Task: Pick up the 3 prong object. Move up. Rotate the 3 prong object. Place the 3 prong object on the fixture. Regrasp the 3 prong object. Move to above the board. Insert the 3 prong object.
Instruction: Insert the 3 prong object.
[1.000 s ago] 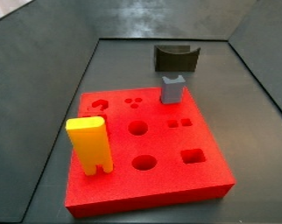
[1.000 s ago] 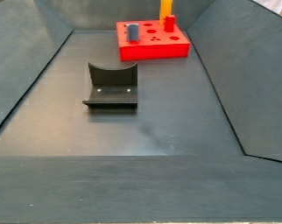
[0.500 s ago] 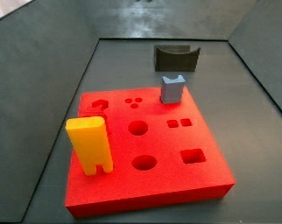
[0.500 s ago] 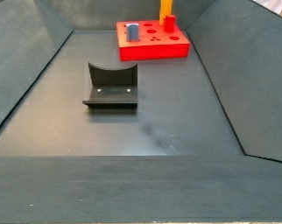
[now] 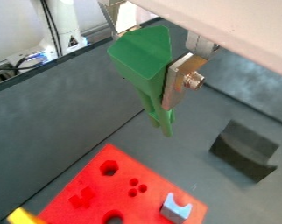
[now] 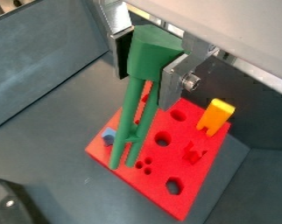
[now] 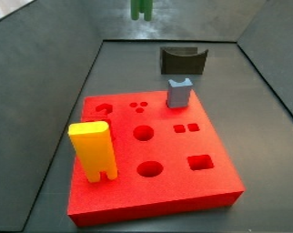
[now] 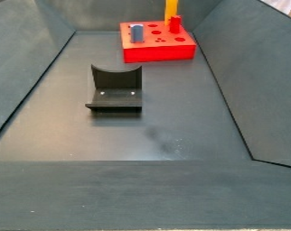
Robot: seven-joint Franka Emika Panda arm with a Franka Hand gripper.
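Gripper (image 5: 153, 66) is high above the floor, its flat silver fingers (image 5: 181, 80) clamped on the wide upper end of the 3 prong object (image 5: 147, 74), a slim green plastic bar hanging with its prongs pointing down. Same grasp shows in both wrist views: gripper (image 6: 148, 63), green bar (image 6: 140, 109), prong tips hanging over the board without touching it.

In a side view only the lower tip of the 3 prong object (image 7: 140, 9) shows at the top edge, above the far end of the floor; the gripper itself is out of frame there.

The board (image 7: 174, 155), a thick red square slab with round, square, arch and three-dot cut-outs, lies on the dark floor. A tall yellow block (image 7: 92, 151) stands upright in it at the near left corner. A grey-blue block (image 7: 178, 92) stands upright at the far edge. Board (image 6: 193, 174), yellow block (image 6: 215, 115) and a sliver of the grey-blue block (image 6: 107, 136) also show in a wrist view.

The fixture (image 7: 182, 60), a dark bracket with a U-shaped notch in its top, stands on the floor just beyond the board, apart from it. It carries nothing. In a side view from the opposite end, the fixture (image 8: 114, 87) is nearer the camera and the board (image 8: 158, 50) is at the far end, well apart. The fixture (image 5: 245, 150) and board (image 5: 99, 188) both show in a wrist view below the held bar.
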